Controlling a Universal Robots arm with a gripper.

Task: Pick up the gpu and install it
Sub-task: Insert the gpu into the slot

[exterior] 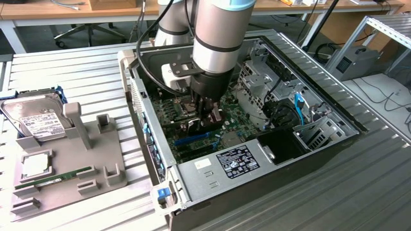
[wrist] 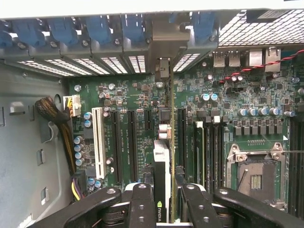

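The gpu (wrist: 162,156) stands edge-on between my fingers (wrist: 142,199), with its heatsink and a green logo facing the wrist camera. Its metal bracket end (wrist: 163,52) reaches the rear slot openings of the computer case (exterior: 144,139). My gripper (wrist: 164,192) is shut on the gpu. The card hangs over a black expansion slot on the green motherboard (wrist: 223,109); I cannot tell whether it touches the slot. In the exterior view my gripper (exterior: 207,115) is down inside the open case, over the motherboard (exterior: 232,127).
A grey holder (exterior: 96,154) at the exterior view's left carries a silver hard drive (exterior: 40,120), a processor chip (exterior: 37,163) and a green RAM stick (exterior: 55,178). Inside the case are a drive cage (exterior: 257,82), the power supply (exterior: 237,161), an open processor socket (wrist: 254,178) and a cable bundle (wrist: 57,118).
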